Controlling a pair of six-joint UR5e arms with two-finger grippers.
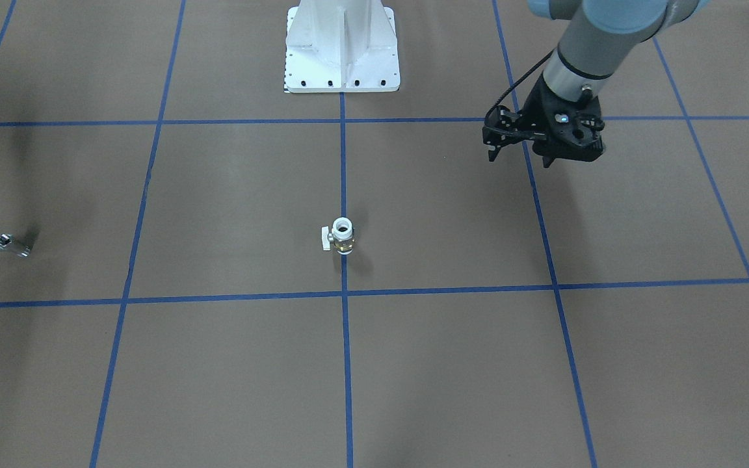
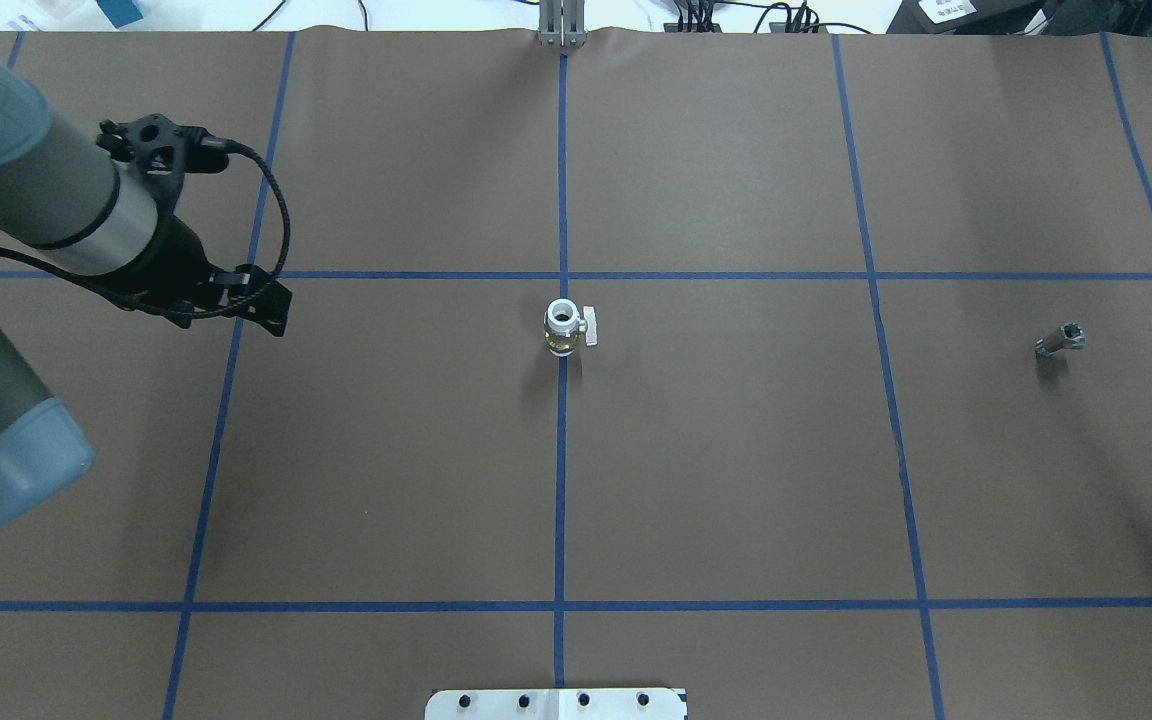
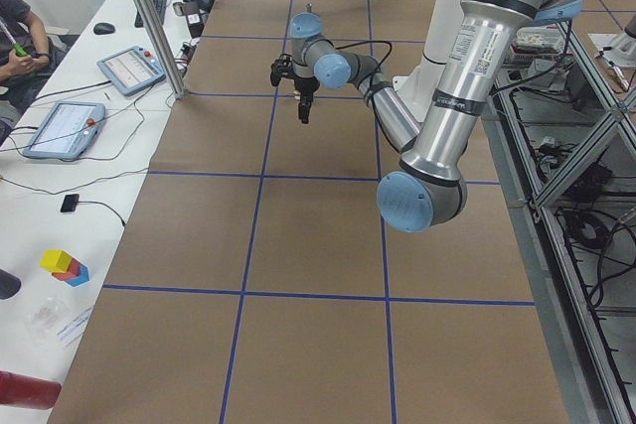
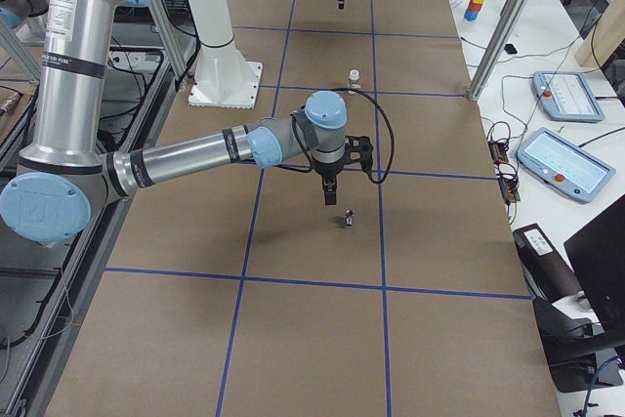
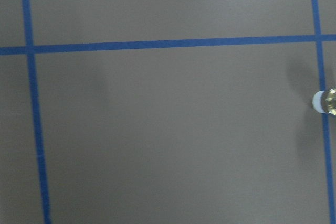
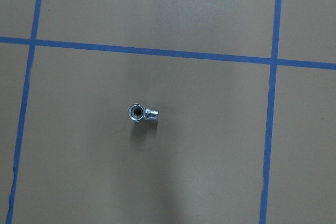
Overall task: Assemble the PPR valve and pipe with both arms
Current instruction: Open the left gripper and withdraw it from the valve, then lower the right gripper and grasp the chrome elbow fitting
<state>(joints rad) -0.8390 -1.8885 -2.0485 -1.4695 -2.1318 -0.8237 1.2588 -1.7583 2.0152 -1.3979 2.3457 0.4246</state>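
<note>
We see the pipe (image 6: pixel 142 113) just below the right gripper (image 4: pixel 330 197), the PPR valve (image 2: pixel 564 328) well right of the left gripper (image 1: pixel 547 159); whether either is open we cannot tell.

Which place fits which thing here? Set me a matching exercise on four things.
1 PPR valve
2 pipe
3 left tool
4 white pedestal

A above the table, robot's left side
B on the table, far to the robot's right
C standing on the centre tape line
D at the robot's edge, mid-width

Pairs: 1-C, 2-B, 3-A, 4-D
</note>
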